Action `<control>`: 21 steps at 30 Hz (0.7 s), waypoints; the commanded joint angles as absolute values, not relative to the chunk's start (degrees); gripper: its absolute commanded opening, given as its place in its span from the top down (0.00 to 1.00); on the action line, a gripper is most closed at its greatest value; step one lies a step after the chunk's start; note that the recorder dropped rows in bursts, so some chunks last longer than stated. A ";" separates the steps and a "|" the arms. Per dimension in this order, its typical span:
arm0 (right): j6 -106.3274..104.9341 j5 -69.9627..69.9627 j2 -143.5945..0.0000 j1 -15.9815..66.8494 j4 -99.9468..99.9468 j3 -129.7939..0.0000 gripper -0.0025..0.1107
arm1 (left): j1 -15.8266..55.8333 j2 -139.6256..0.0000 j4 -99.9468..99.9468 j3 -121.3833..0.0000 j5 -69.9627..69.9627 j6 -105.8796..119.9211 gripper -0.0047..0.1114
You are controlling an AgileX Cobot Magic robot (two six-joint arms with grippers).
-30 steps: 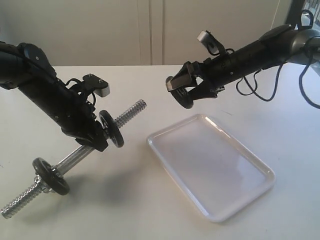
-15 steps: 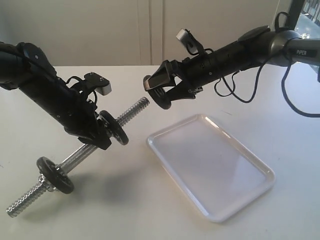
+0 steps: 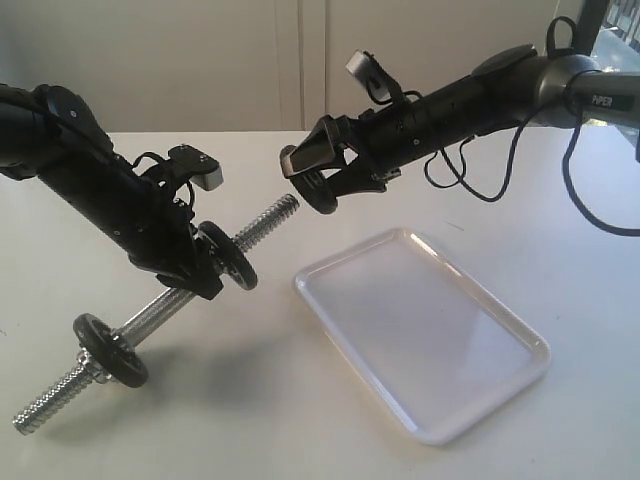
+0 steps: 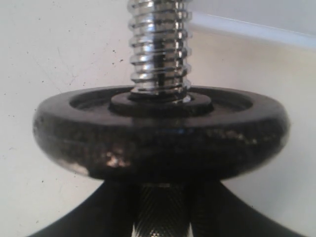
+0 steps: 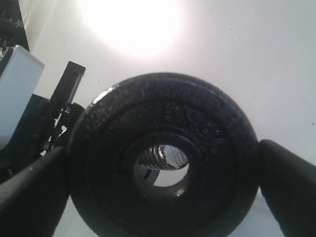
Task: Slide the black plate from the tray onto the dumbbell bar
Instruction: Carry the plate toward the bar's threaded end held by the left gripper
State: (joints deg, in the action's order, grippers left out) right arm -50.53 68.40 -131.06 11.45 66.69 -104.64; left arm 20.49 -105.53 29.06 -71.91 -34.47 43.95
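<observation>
My right gripper [image 3: 318, 182] is shut on the black plate [image 3: 324, 194], which hangs in the air just off the upper threaded end of the dumbbell bar [image 3: 268, 221]. In the right wrist view the plate [image 5: 212, 163] fills the frame between both fingers [image 5: 291, 177], and the bar's thread tip [image 5: 162, 157] shows through its centre hole. My left gripper [image 3: 198, 274] is shut on the bar's knurled middle [image 4: 159, 212] and holds it tilted above the table. The white tray [image 3: 420, 330] lies bare at the lower right.
Two duller grey-black discs sit on the bar: one [image 3: 228, 258] right against my left gripper, also seen close up in the left wrist view [image 4: 160, 133], and another [image 3: 110, 350] near the low threaded end. The bar's low end hangs close to the table.
My right gripper has carried the black plate leftward, from above the tray's far corner to just off the bar's upper threaded end. The bar shifted slightly early on, then held still.
</observation>
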 commanded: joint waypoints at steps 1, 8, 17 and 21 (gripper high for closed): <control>-51.42 69.96 -129.82 11.23 70.33 -105.41 0.98 | 20.75 -102.67 34.44 -72.74 -34.52 44.18 0.96; -51.10 69.96 -130.97 9.64 68.51 -106.81 0.98 | 20.75 -102.67 35.80 -72.74 -34.76 45.40 0.96; -44.14 69.96 -132.87 6.84 64.99 -109.39 0.98 | 20.75 -102.67 35.89 -72.74 -35.56 45.93 0.96; -43.41 69.96 -131.98 6.96 63.17 -108.85 0.98 | 20.75 -102.67 35.89 -72.74 -35.81 46.34 0.96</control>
State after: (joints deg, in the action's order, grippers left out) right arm -43.89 68.26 -133.69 7.02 60.08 -108.44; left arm 20.49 -105.53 30.46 -71.91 -34.81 46.05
